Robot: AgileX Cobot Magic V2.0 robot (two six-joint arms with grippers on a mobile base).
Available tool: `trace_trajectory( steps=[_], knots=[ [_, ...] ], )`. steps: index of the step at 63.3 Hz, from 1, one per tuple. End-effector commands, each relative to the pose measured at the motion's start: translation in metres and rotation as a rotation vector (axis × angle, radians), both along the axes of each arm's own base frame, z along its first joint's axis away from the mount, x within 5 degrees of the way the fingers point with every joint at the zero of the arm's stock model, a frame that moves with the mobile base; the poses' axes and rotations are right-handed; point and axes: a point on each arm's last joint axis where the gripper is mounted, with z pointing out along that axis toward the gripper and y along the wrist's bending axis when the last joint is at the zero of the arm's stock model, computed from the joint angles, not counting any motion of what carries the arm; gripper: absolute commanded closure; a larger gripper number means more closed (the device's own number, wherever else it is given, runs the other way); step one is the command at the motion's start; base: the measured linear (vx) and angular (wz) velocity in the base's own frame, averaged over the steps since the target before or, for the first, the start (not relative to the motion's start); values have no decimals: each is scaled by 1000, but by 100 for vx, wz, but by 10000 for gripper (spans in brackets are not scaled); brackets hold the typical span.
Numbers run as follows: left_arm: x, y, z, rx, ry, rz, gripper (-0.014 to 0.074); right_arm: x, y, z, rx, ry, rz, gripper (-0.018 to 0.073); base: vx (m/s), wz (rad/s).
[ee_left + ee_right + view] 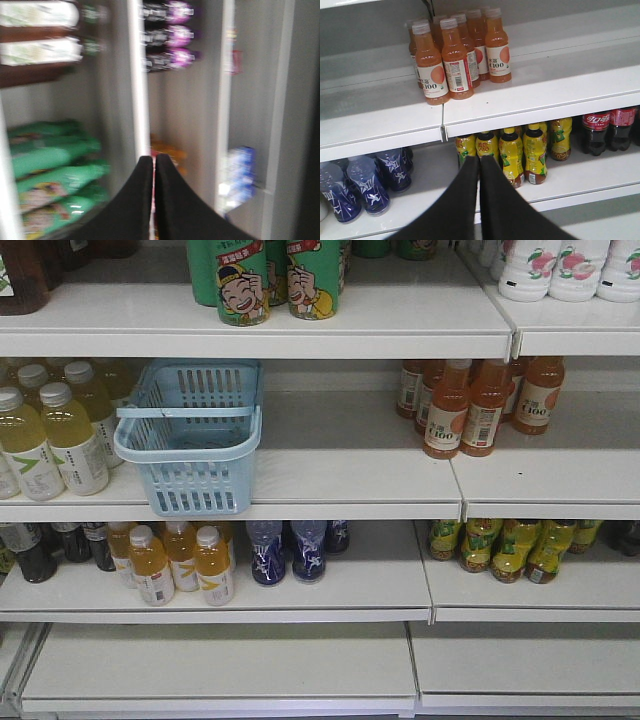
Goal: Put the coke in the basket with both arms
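Found the basket [195, 490] in the front view, toward nine o'clock, upright at the front edge of the middle shelf [350, 475], with the handle band [185, 412] lying across the open rim. Noted pale yellow bottles [55, 435] just beside it at its nine o'clock, and orange bottles [470, 405] well apart at its three o'clock on the same level.

Caught the coke [596, 132] in the right wrist view only: upright on the lower shelf [580, 175], toward three o'clock of the frame, red label with white script facing out. Counted a second red-labelled bottle [622, 125] just beside it at its three o'clock, and yellow-labelled bottles [520, 152] near its nine o'clock. Spotted dark blue bottles [367, 182] on the same shelf toward eight o'clock.

Saw the right pincer [480, 162] at six o'clock of that view, black fingers pressed together, tips in front of the yellow-labelled bottles and well apart from the coke.

Saw the left pincer [153, 162] at six o'clock of the blurred left wrist view, fingers likewise together along a thin seam. Made out green packs [50, 170] at nine o'clock there and dark bottles with purple tops [170, 35] at twelve; could not tell more through the blur.
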Motion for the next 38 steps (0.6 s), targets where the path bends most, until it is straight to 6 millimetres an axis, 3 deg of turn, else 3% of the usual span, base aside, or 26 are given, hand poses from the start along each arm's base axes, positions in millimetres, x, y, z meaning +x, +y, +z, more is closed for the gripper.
trace_trajectory(
  steps=[1,10,17,26,38],
  knots=[
    [-24,-6,53,125,-222,4,603,0,1,3,-15,-73,5,561,0,0],
    [-25,-20,112,412,-254,71,603,0,1,3,-15,-73,5,561,0,0],
    [-5,-30,135,607,-221,105,603,0,1,3,-15,-73,5,561,0,0],
    [44,-38,130,673,-71,31,592,0,1,3,-15,-73,5,561,0,0],
    [120,-47,98,594,155,-139,492,0,1,3,-15,-73,5,561,0,0]
  ],
)
